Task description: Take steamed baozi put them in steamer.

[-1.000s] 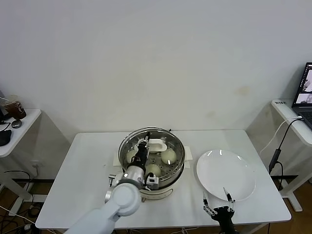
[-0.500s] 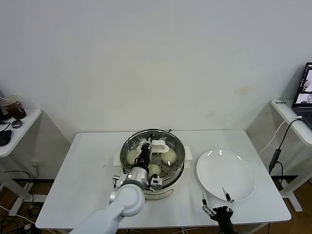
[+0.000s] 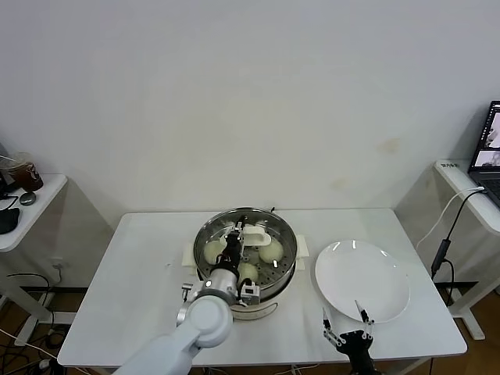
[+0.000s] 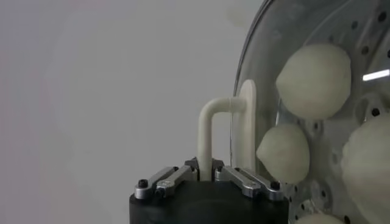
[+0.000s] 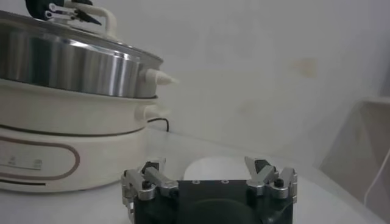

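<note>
Head view: left gripper [image 3: 238,232] pinching the lid handle [image 3: 255,233] has settled lid onto steamer [image 3: 234,301]; baozi [image 3: 270,251] covered, right gripper [image 3: 347,326] spread at five o'clock.

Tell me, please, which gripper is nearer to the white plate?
Right. The right gripper sits just off the white plate's near edge; the left gripper is over the steamer, at the lid handle.

Cream-white baozi [image 3: 270,251], perforated shiny steel steamer [image 3: 285,266], seemingly plain white plate [image 3: 362,280].
</note>
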Controlling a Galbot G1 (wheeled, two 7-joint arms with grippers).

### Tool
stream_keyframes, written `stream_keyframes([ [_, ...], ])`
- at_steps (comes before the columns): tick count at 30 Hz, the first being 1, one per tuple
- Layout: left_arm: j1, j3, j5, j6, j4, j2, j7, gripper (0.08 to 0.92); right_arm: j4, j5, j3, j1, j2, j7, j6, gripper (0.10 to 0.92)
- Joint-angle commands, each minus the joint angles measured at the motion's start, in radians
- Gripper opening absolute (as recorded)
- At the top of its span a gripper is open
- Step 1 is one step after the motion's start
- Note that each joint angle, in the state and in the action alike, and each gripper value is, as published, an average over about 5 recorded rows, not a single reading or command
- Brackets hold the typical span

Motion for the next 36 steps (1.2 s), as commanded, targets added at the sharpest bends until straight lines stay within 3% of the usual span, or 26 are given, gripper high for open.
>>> stream_keyframes([
  [1,0.074,-0.03,-0.128,-0.033,-0.09,0.016,-0.065,0.278,-0.001,-0.006,-0.002,0.001,0.001,0.0,-0.003,0.823],
  [8,0.258,-0.098,-0.248,-0.098,-0.257,0.04,-0.099,0.476,0.001,-0.014,-0.002,-0.003,0.001,-0.002,-0.003,0.823],
  [12,0.411,-0.21,-0.267,-0.17,-0.373,0.039,-0.125,0.589,0.004,-0.014,-0.005,-0.007,0.001,-0.003,0.001,0.823],
  [17,0.727,-0.44,-0.487,-0.301,-0.531,0.05,-0.232,0.737,0.015,-0.011,-0.003,-0.011,0.0,-0.002,0.003,0.823],
  [19,0.863,-0.575,-0.759,-0.461,-0.552,0.035,-0.29,0.785,0.024,-0.007,-0.001,-0.014,-0.001,-0.002,0.002,0.823],
  [22,1.021,-0.764,-1.115,-0.695,-0.541,-0.015,-0.34,0.817,0.031,0.003,-0.003,-0.02,-0.001,-0.005,-0.001,0.823],
  [23,1.056,-0.8,-1.188,-0.723,-0.539,-0.03,-0.348,0.82,0.032,0.01,-0.005,-0.022,-0.002,-0.006,-0.002,0.823],
  [31,1.189,-0.88,-1.515,-0.803,-0.45,-0.111,-0.358,0.823,0.102,0.185,-0.067,-0.082,-0.052,-0.049,-0.135,0.823],
  [36,1.198,-0.86,-1.554,-0.852,-0.323,-0.129,-0.279,0.823,0.156,0.236,-0.098,-0.129,-0.102,-0.046,-0.209,0.823],
])
